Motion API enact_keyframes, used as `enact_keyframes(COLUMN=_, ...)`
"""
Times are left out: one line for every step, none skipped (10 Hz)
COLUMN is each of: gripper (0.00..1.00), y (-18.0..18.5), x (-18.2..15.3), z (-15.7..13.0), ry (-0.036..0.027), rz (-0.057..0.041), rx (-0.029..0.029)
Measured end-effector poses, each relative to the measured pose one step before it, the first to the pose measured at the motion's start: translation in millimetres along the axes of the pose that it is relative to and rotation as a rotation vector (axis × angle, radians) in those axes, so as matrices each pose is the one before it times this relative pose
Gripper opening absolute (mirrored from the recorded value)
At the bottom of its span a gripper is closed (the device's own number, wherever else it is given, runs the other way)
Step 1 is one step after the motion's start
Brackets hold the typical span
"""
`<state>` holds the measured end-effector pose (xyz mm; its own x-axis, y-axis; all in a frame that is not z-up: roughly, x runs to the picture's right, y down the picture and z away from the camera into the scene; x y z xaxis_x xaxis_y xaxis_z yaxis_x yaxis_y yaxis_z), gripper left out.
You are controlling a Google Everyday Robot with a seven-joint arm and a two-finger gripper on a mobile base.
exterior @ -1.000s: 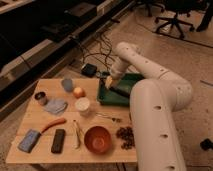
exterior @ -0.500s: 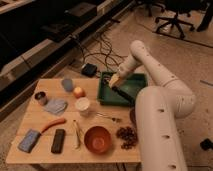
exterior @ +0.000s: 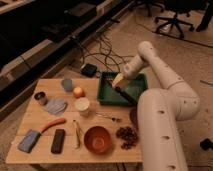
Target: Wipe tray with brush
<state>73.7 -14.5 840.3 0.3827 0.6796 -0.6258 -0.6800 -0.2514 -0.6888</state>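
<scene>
The gripper [exterior: 119,81] hangs low over the green tray [exterior: 107,95], toward its left-middle part, and its fingers appear closed on the upper end of the brush [exterior: 123,93]; the view is too coarse to be sure how firm that hold is. The brush slants down and to the right from the fingers, and its lower end is in the air, reaching out over the tray's front right rim. So a lift and carry through the air looks to be in hand, not the wiping stroke itself. The next move would call for lowering the brush tip to the tray floor and dragging it across with light downward pressure, keeping the stroke inside the raised sides so the tray, which sits at the far right corner of the tabletop [exterior: 35,122], is not pushed. Around it lie things that play no part: the orange curved tool [exterior: 53,124], the flat black bar [exterior: 58,141], the brown bowl [exterior: 97,139] and the white cup [exterior: 82,104]. Against the frame half a second earlier, the gripper sits further into the tray and the brush has swung rightward; a second ago the wrist stood over the tray's left edge.
</scene>
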Motion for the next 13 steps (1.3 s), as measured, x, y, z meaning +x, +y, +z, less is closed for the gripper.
enact_keyframes(gripper=0.0, y=-3.61, x=3.36, z=2.91, ry=0.02488, rz=0.02354, rx=0.0114)
enact_keyframes(gripper=0.0, y=-6.65, x=4.41, z=0.29, ry=0.01736, rz=0.02325, rx=0.01389)
enact_keyframes(gripper=0.0, y=-4.36, x=2.9, z=0.02, ry=0.00996, rz=0.01256, rx=0.01174)
enact_keyframes(gripper=0.0, y=-9.62, x=7.5, z=-0.8, ry=0.01538, rz=0.02389, rx=0.02665)
enact_keyframes(gripper=0.0, y=-7.13, x=6.65, z=-0.86, ry=0.00896, rz=0.01593, rx=0.01125)
enact_keyframes(gripper=0.0, y=-7.38, x=6.85, z=-1.25, ry=0.00545, rz=0.01601, rx=0.00727)
enact_keyframes(gripper=0.0, y=-7.16, x=6.82, z=0.27, ry=0.00747, rz=0.01537, rx=0.00891)
enact_keyframes(gripper=0.0, y=-11.23, x=9.78, z=2.67, ry=0.01135, rz=0.02334, rx=0.01143)
enact_keyframes(gripper=0.0, y=-9.11, x=4.75, z=6.41, ry=0.01185, rz=0.01781, rx=0.00449)
enact_keyframes(gripper=0.0, y=-6.43, x=1.86, z=5.44, ry=0.00735, rz=0.01616, rx=0.00176)
enact_keyframes(gripper=0.0, y=-8.38, x=1.78, z=6.51, ry=0.00872, rz=0.01828, rx=0.00286)
enact_keyframes(gripper=0.0, y=-9.26, x=3.25, z=-0.04, ry=-0.00414, rz=0.01828, rx=0.00456)
enact_keyframes(gripper=0.0, y=-7.3, x=2.78, z=-1.52, ry=-0.00508, rz=0.01365, rx=0.00424)
